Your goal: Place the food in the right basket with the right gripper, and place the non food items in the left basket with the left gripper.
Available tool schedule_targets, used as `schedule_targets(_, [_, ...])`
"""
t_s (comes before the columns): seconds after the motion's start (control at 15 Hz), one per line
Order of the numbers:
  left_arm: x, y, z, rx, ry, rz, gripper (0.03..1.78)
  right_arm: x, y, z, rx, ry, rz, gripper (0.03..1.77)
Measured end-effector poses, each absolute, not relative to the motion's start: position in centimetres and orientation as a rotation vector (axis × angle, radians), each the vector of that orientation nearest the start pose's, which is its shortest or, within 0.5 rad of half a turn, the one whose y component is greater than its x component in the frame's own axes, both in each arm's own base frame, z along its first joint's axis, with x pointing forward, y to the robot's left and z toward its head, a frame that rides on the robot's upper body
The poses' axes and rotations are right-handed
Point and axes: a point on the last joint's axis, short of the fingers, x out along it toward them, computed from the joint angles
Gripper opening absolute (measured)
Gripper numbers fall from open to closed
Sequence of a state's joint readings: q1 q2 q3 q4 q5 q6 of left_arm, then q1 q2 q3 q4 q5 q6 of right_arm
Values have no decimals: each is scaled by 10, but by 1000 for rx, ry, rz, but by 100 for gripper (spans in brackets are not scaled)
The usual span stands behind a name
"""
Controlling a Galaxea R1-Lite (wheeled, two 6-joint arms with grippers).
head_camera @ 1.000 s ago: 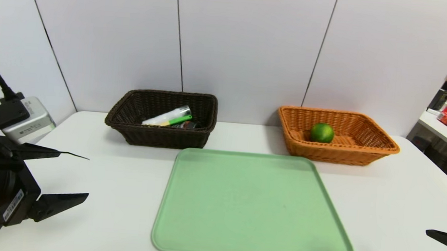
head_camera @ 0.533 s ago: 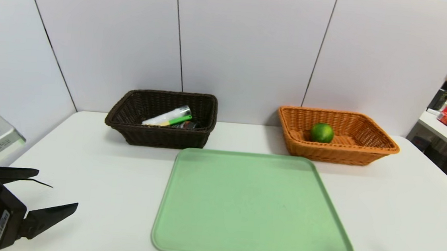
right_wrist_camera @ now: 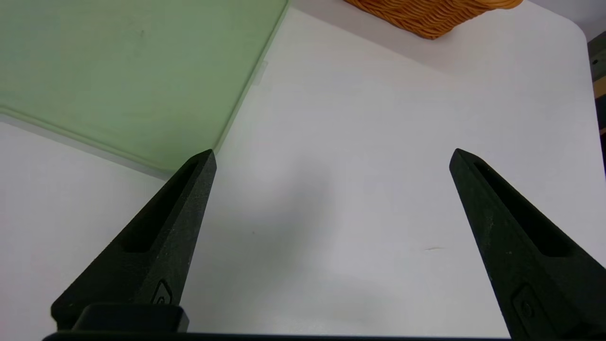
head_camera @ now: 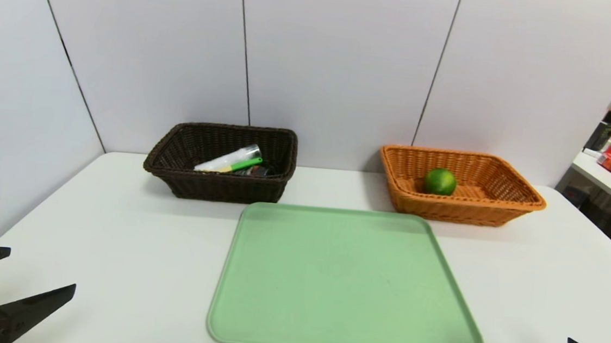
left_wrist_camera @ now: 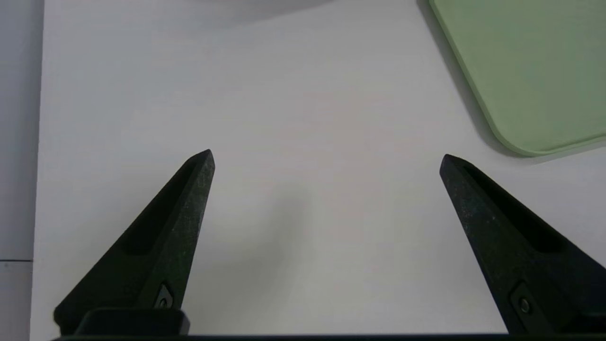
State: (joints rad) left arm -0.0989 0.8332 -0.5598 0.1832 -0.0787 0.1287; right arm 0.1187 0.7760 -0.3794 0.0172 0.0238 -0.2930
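Note:
A green lime [head_camera: 440, 181] lies in the orange right basket [head_camera: 521, 202] at the back of the white table. The dark brown left basket [head_camera: 174, 177] holds a clear packet with a green-handled item [head_camera: 232, 162] and something dark beside it. The green tray [head_camera: 345, 284] in the middle carries nothing. My left gripper [head_camera: 39, 269] [left_wrist_camera: 326, 158] hangs open over bare table at the near left, nothing between its fingers. My right gripper [head_camera: 606, 329] [right_wrist_camera: 334, 156] is open and empty over bare table at the near right, beside the tray's corner [right_wrist_camera: 189, 156].
White wall panels stand right behind the baskets. A second table [head_camera: 610, 179] with assorted colourful items sits off to the far right. The table's left edge [left_wrist_camera: 38, 142] runs close beside my left gripper.
The left arm has drawn back and down toward the near left corner, its wrist body leaving the head view. The right gripper has also slid slightly higher and outward. Baskets and tray are unchanged.

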Motion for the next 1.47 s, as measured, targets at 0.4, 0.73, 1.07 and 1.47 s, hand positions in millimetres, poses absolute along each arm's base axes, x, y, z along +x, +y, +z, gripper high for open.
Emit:
schedule_targets(0.4, [63,0,199,96,407,-91,169,65,8,172,-231,374,178,170])
schedule_targets(0.73, [49,3,200,80,352,-13,169,62,6,179,-194,338,149,170])
schedule_targets(1.07, [32,-2,198,58,273,-174,169,54,6,177,-199,306,154,170])
schedule_targets(1.47, [17,-6,182,23,256,-250,169,45,5,175,-196,274,155,170])
